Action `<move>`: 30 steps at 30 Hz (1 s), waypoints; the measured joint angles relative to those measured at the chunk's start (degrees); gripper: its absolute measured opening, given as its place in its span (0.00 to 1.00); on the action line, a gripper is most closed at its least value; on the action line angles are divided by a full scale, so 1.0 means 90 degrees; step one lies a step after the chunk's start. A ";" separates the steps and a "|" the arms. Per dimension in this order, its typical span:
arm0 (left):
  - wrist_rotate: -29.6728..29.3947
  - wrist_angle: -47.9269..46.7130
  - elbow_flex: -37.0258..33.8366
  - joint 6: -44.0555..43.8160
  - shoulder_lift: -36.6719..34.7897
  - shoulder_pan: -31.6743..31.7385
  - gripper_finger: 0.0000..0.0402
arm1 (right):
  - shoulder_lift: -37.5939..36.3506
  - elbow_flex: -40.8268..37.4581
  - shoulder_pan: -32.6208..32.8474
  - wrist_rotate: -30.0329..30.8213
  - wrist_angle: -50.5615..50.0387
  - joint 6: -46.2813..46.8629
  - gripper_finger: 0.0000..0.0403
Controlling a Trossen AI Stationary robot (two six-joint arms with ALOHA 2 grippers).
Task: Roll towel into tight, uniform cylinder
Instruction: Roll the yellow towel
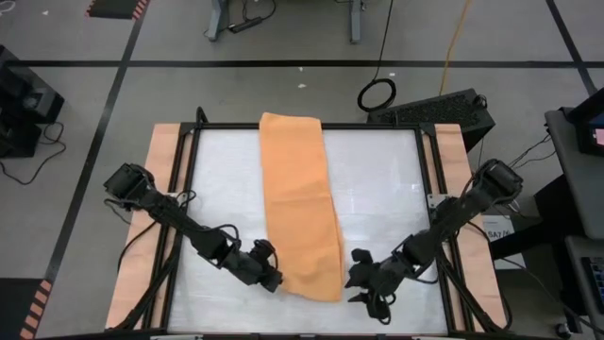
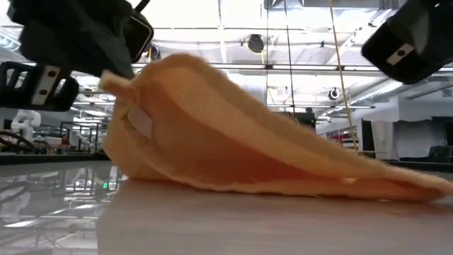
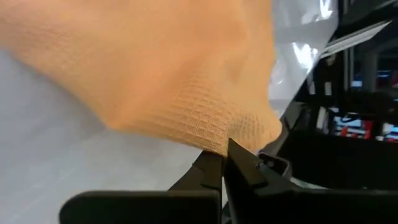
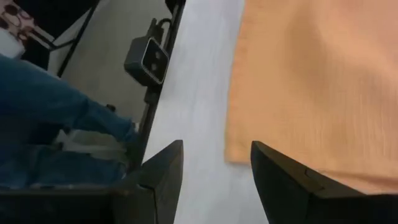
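From above: towel [image 1: 300,203] folded lengthwise, left gripper [image 1: 272,280] clamped on its near-left corner, right gripper [image 1: 361,286] parted, empty, just beside. Only at table height: corner lifted, white tag [image 2: 140,122] showing.

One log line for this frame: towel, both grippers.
towel: flat strip, near-left corner lifted | left gripper: shut on towel corner | right gripper: open, beside near-right corner, not touching
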 joint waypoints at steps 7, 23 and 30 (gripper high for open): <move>-0.0052 0.0612 -0.0002 0.0001 0.0002 0.0104 0.01 | 0.0593 0.0000 -0.0001 0.0066 0.0529 0.1112 0.44; -0.0146 0.1034 0.0000 0.0003 0.0002 0.0184 0.03 | 0.0715 0.0002 -0.0082 0.0787 0.0113 0.0954 0.64; -0.0142 0.1065 0.0000 0.0027 0.0002 0.0238 0.03 | 0.0715 0.0002 0.0049 0.0752 -0.0482 0.0592 0.48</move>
